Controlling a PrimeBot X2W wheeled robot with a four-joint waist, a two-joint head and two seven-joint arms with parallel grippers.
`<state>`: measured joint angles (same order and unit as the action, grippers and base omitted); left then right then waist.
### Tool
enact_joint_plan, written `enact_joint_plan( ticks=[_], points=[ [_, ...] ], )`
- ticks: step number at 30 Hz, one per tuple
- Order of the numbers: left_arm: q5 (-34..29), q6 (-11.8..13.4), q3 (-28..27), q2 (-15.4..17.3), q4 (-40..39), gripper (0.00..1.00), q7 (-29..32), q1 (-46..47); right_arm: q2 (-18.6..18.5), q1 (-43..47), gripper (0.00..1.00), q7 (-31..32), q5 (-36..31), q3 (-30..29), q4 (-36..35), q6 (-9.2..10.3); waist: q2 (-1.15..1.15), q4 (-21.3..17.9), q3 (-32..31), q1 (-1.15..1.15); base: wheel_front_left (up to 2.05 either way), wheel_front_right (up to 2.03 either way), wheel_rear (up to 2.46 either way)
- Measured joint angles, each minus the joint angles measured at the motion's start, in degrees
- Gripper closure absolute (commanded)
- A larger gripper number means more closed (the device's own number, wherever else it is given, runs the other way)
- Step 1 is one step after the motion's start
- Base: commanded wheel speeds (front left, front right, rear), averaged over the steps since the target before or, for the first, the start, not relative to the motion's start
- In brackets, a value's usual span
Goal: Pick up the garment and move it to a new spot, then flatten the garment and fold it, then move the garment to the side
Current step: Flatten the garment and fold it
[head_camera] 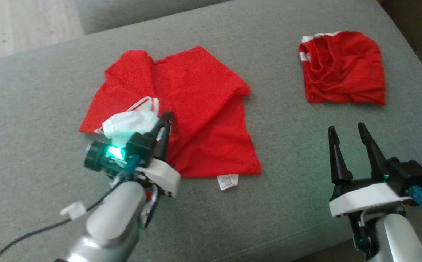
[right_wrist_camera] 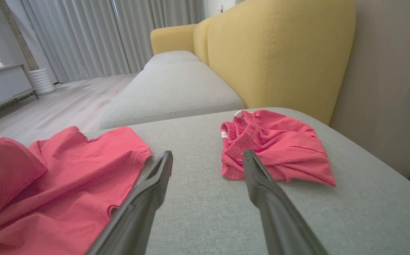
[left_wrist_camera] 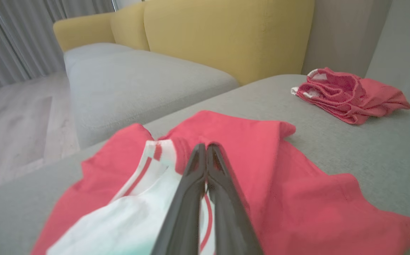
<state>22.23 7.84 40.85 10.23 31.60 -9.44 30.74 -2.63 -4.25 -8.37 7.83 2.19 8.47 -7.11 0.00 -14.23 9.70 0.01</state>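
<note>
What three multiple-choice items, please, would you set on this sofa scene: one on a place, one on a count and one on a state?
1. In the head view, where does the crumpled red garment lie relative to the spread red garment?
A) on top of it
B) to its right, apart from it
C) tucked under it

2. How many red garments lie on the grey cushion?
A) one
B) two
C) four

3. How does the right tool stand?
A) open, holding nothing
B) shut on cloth
C) shut on a label

Key: 1 B, bare cushion shows between the two garments. 2 B, the spread one and the crumpled one make two. 3 A, its fingers stand apart over bare cushion with nothing between them.
</note>
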Motion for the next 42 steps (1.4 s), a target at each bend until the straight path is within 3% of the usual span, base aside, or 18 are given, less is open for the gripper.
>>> enact_joint_plan(
  ticks=[2,3,4,5,13,23,32,42],
  points=[
    [0.1,-1.4,0.8,-2.2,3.7,1.00,-1.3,0.9,0.0,0.0,0.00,0.0,0.0,-0.1,0.1,0.00,0.00,-0.9,0.6,0.00,0.00,0.00,0.00],
    [0.1,-1.8,1.2,-3.2,5.0,0.85,-1.9,1.3,0.0,0.0,0.00,0.0,0.0,-0.2,0.2,0.00,0.00,-1.1,0.8,0.00,0.00,0.00,0.00],
    [0.1,-2.2,1.6,-4.0,6.3,0.49,-2.5,1.8,0.0,0.0,0.00,0.0,0.0,-0.2,0.3,0.00,0.00,-1.2,1.0,0.00,0.00,0.00,0.00],
    [0.1,-2.4,1.7,-4.5,7.2,0.00,-2.9,2.3,0.0,0.0,0.00,0.0,0.0,-0.3,0.4,0.00,0.00,-1.1,0.9,0.01,0.00,0.00,0.00],
    [1.0,-2.8,0.0,-5.4,8.3,0.00,-4.8,3.5,0.0,0.2,0.00,0.0,0.0,-1.1,0.6,0.00,0.00,2.1,-0.4,0.00,0.00,0.00,0.00],
    [6.3,-2.9,-4.7,-3.2,9.9,0.00,-4.2,-0.6,0.0,0.2,0.00,0.0,0.2,-1.0,0.7,0.00,0.00,5.9,-1.5,-0.01,0.00,0.00,0.00],
    [9.5,-4.9,-6.0,-3.5,12.9,0.00,-3.3,-1.2,0.0,0.1,0.00,-0.1,0.3,-0.5,1.0,0.00,0.00,4.6,-0.3,-0.01,0.00,0.00,0.00],
    [11.1,-4.9,-8.5,-3.5,17.2,0.00,-3.8,2.2,0.0,0.1,0.00,-0.1,0.2,-0.6,1.2,0.00,0.00,1.9,0.8,0.00,0.00,0.00,0.00]
  ],
)
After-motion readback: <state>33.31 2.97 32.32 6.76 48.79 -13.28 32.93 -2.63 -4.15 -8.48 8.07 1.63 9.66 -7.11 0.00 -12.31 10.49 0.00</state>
